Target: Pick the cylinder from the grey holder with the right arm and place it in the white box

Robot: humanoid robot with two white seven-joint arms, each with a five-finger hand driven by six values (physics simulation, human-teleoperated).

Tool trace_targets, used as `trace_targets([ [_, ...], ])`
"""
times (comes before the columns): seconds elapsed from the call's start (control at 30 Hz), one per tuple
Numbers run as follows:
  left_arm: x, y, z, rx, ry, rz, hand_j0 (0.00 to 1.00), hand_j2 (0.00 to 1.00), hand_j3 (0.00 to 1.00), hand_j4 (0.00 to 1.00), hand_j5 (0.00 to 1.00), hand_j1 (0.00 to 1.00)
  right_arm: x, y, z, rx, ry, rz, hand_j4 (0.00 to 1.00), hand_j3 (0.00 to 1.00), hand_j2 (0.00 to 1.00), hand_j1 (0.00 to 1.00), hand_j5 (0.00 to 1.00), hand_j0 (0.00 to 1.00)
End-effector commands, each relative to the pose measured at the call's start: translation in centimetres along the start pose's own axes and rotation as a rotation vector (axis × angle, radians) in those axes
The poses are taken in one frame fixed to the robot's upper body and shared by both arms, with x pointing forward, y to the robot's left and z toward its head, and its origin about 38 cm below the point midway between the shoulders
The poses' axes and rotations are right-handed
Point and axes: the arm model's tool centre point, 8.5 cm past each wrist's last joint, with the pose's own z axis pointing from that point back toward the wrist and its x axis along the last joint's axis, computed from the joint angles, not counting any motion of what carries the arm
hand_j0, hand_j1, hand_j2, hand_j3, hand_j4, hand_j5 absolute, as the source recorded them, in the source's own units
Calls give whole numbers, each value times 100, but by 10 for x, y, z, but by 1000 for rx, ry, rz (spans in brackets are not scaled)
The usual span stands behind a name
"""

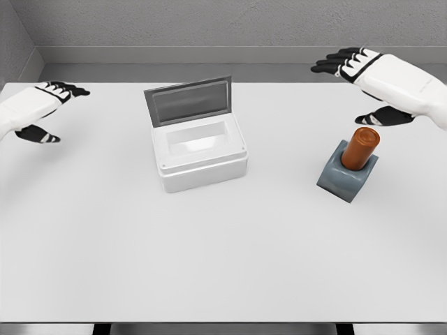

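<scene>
An orange-brown cylinder [360, 148] stands tilted in a grey holder [346, 174] on the right of the white table. My right hand [362, 87] hovers above and behind it, fingers spread, thumb hanging down just beyond the cylinder's top, holding nothing. The white box [200, 155] sits left of centre with its grey lid [188, 100] propped open at the back; its inside shows nothing in it. My left hand [47, 112] hangs open over the table's far left edge.
The white table [209, 258] spreads wide in front of the box and holder. A grey wall runs behind the table's far edge. Bare tabletop about a box's width separates the box from the holder.
</scene>
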Motion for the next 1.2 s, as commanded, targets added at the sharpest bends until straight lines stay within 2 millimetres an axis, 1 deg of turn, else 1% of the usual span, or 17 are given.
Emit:
trace_targets([
  [0.0,-3,4,3,11,9,3,100,100,100,100,100,100,0,0,1,0,-5,-1,100,100,100,100,100,100],
  [0.17,-1,2,0,-3,6,-8,100,100,100,100,100,100,-4,-10,5,-7,19,20,100,100,100,100,100,100],
  [0.23,-1,2,0,-4,5,-8,100,100,100,100,100,100,-19,-38,31,3,86,99,100,100,100,100,100,100],
  [0.33,-1,2,0,-4,3,-9,100,100,100,100,100,100,-22,-47,44,39,106,129,100,100,100,100,100,100],
  [0.4,0,3,0,-2,2,-9,100,100,100,100,100,100,-24,-32,46,225,118,117,100,100,100,100,100,100],
  [0.43,3,6,-1,1,-10,-18,100,100,100,100,100,100,-26,-32,49,297,129,120,100,100,100,100,100,100],
  [0.47,3,7,0,3,-12,-20,100,100,100,100,100,100,-26,-25,50,378,130,113,100,100,100,100,100,100],
  [0.5,4,5,-1,-1,-12,-19,100,100,100,100,100,100,-26,-23,51,409,131,112,100,100,100,100,100,100],
  [0.6,3,4,0,-8,-12,-19,100,100,100,100,100,100,-18,-10,32,375,79,72,100,100,100,100,100,100],
  [0.67,4,3,0,-7,-13,-16,100,100,100,100,100,100,-15,-4,26,373,61,57,100,100,100,100,100,100],
  [0.7,3,4,1,-7,-12,-16,100,100,100,100,100,100,-17,5,24,382,61,34,100,100,100,100,100,100],
  [0.73,3,4,1,-7,-11,-17,100,100,100,100,100,100,-33,20,26,414,101,-9,100,100,100,100,100,100],
  [0.77,3,4,2,-9,-11,-18,100,100,100,100,100,100,-49,25,24,426,135,-33,100,100,100,100,100,100],
  [0.8,3,4,2,-9,-11,-18,100,100,100,100,100,100,-55,33,18,447,141,-51,100,100,100,100,100,100],
  [0.83,3,4,2,-9,-11,-18,100,100,100,100,100,100,-55,35,13,460,133,-50,100,100,100,100,100,100],
  [1.07,3,3,2,-9,-12,-16,100,100,100,100,100,100,-52,35,11,459,123,-45,100,100,100,100,100,100],
  [1.17,3,3,2,-9,-12,-16,100,100,100,100,100,100,-48,46,4,474,105,-62,100,100,100,100,100,100],
])
